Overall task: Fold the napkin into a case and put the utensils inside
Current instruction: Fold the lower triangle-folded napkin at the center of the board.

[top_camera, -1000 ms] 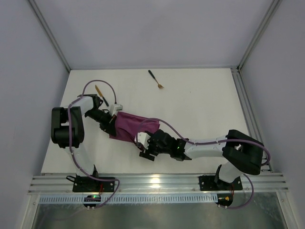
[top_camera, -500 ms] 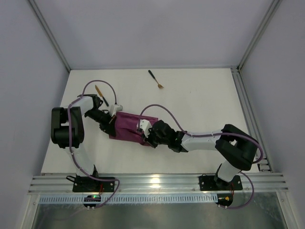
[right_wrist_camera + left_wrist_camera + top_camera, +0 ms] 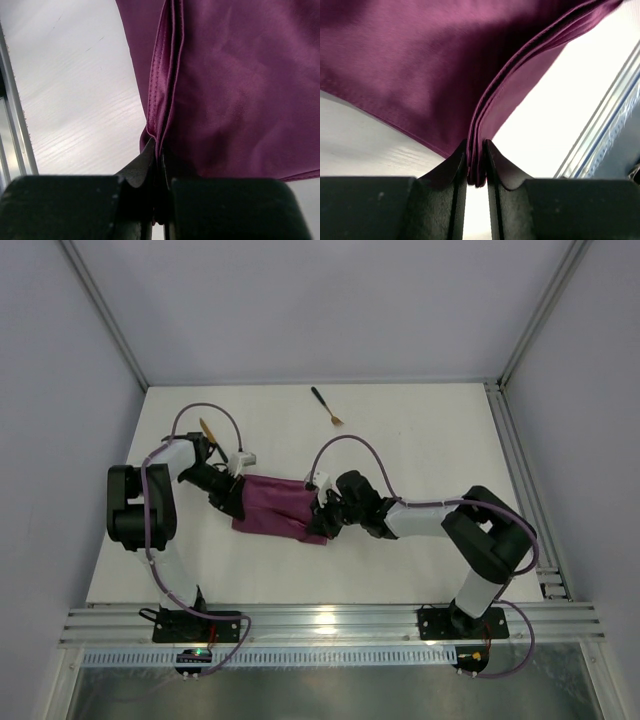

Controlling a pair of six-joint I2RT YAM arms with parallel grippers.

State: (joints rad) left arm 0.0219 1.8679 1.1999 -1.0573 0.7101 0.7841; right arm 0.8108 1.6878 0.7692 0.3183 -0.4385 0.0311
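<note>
Two grips on one cloth.

Left gripper (image 3: 476, 172): jaws narrow, nipping a stack of several hem layers right at the tips. Right gripper (image 3: 159, 167): jaws all but together, pinching a doubled hem, again only at the tips.

The napkin (image 3: 278, 504) is a folded magenta band strung between the two grippers. It lies mostly flat on the table (image 3: 430, 460), with its bulk spreading away ahead of each set of fingers.

Risks, as judged:
- Both bites are shallow. The cloth has a sheen and looks slippery, so a pull along the band could draw the layers out of the tips.
- The left bite holds a stack. If the inner layers slide at different rates, the edges stagger and the case comes out crooked.
- Uneven pulling by the two arms would skew the band, or drag it over the table and loosen the fold.
- Lifting too high would let the free layers droop and fall open.
- The knife (image 3: 207, 427) lies just behind the left gripper, beside that arm's cable. A swing back that way could knock it.
- The fork (image 3: 327, 407) lies well beyond the right gripper and looks safe for now.
- Neither piece of cutlery is in the cloth, and the folding looks unfinished.
</note>
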